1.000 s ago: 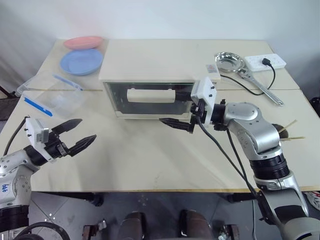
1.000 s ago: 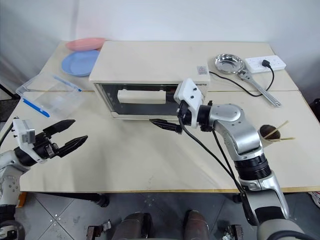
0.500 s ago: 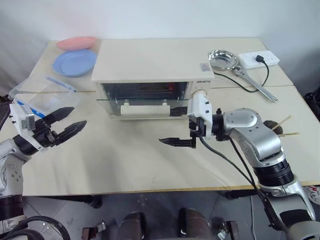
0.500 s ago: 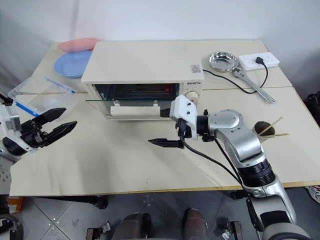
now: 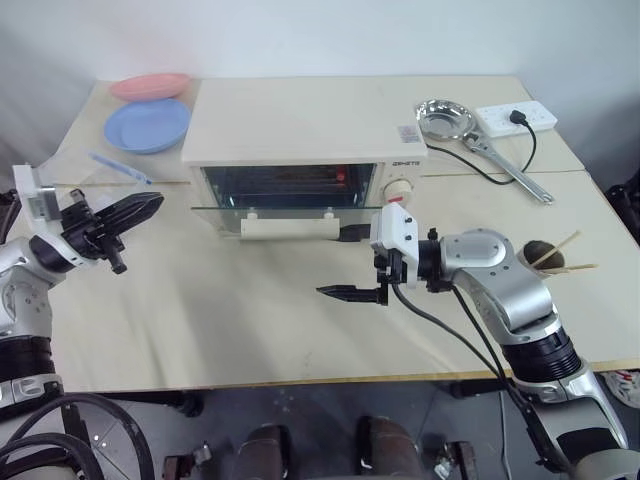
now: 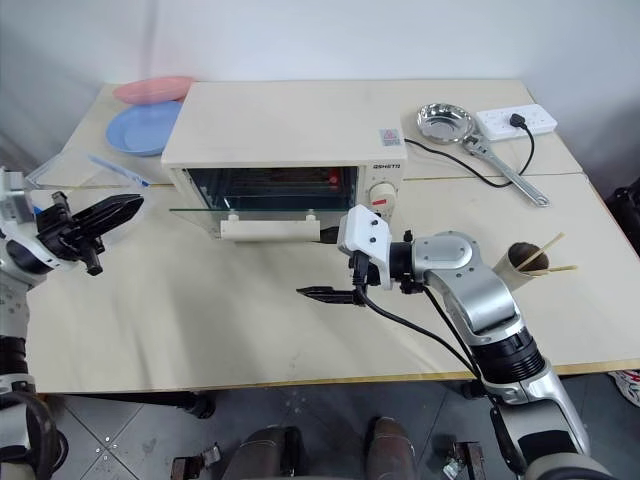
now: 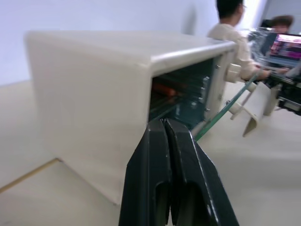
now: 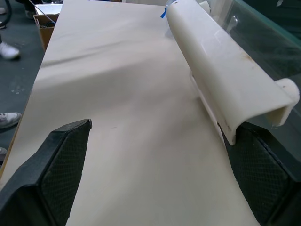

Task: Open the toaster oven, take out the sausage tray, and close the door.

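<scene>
The cream-white toaster oven (image 5: 300, 120) stands mid-table. Its glass door (image 5: 290, 208) hangs part open, at a slant, with the bar handle (image 5: 288, 227) at its front edge. Inside, something red, the sausage (image 5: 312, 172), shows on the rack; I cannot make out the sausage tray itself. My right gripper (image 5: 332, 264) is open at the handle's right end, one finger low over the table (image 5: 345, 292). In the right wrist view the handle (image 8: 221, 61) lies just inside one finger. My left gripper (image 5: 150, 203) is shut and empty, held off the oven's left side.
Pink plate (image 5: 150, 85) and blue plate (image 5: 148, 124) sit at the back left, a clear plastic box (image 5: 105, 170) beside them. A steel pan (image 5: 446, 118), power strip (image 5: 517, 116) and cable lie back right. A cup with chopsticks (image 5: 548, 255) stands right. A person (image 7: 235, 33) sits beyond.
The door has swung down from shut to part open. My right gripper came down and toward the front with the handle. My left gripper rose and shut.
</scene>
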{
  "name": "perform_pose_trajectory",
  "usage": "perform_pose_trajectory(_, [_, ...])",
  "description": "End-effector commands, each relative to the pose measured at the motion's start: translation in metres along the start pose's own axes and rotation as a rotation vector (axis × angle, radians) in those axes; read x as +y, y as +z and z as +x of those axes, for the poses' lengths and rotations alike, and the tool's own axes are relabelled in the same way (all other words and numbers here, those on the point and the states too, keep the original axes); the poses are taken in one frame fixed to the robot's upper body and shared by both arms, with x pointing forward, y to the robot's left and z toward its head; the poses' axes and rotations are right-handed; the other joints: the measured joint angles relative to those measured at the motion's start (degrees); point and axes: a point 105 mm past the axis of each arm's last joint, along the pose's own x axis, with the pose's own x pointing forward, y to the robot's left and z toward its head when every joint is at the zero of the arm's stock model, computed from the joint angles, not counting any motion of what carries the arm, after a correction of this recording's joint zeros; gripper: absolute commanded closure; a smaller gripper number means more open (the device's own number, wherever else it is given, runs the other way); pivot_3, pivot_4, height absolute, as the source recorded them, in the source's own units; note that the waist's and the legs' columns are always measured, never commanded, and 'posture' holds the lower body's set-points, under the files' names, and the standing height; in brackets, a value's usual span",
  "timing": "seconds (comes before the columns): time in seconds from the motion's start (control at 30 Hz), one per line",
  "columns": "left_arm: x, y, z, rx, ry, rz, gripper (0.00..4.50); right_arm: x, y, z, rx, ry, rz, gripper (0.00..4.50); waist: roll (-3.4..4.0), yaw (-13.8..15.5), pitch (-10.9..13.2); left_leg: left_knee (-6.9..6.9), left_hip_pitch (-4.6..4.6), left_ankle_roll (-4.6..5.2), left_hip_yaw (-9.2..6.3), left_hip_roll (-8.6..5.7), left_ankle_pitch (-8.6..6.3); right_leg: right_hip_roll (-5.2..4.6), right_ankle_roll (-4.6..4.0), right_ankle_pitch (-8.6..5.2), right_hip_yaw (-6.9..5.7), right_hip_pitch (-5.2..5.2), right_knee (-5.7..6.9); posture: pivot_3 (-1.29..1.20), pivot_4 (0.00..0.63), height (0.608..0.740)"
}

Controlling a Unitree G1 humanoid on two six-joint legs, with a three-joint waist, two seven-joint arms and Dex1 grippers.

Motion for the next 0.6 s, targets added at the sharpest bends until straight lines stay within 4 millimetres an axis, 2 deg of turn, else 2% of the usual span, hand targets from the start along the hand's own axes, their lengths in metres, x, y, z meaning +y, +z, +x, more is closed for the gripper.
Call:
perform_pose_trajectory(0.03, [-0.003,0.004,0.021,-0.013,-0.087,0.022,4.47,0.009,0.007,-0.001,-0.023,0.014,-0.027,0.0,-0.02,0.12,0.0,0.01,0.0,0.0,-0.01,0.0,0.0,0.0,0.0,0.0,0.0,0.0,0.03,0.0,0.15,0.74])
perform_pose_trajectory(0.2, [0.005,-0.009,0.046,0.042,-0.095,0.037,4.47,0.013,0.004,-0.009,-0.001,-0.012,-0.007,0.0,-0.13,0.31,0.05,0.15,-0.04,0.01,-0.01,-0.03,0.0,-0.01,0.0,0.0,0.01,0.01,0.09,0.0,0.15,0.74])
perform_pose_trajectory(0.33, [-0.003,-0.015,0.054,0.047,-0.173,0.012,4.47,0.017,-0.005,-0.017,0.072,-0.033,0.048,0.0,-0.16,-0.05,0.07,0.08,-0.03,0.01,0.0,-0.01,0.0,0.0,0.0,0.0,0.0,-0.03,0.11,0.0,0.15,0.74])
perform_pose_trajectory(0.6, [-0.014,-0.032,0.059,0.136,-0.267,0.002,4.47,0.043,-0.021,-0.045,0.244,0.032,0.132,0.0,-0.2,0.21,0.09,0.19,-0.06,0.02,0.01,-0.02,-0.01,-0.02,0.0,0.0,0.02,-0.01,0.09,0.0,0.15,0.74])
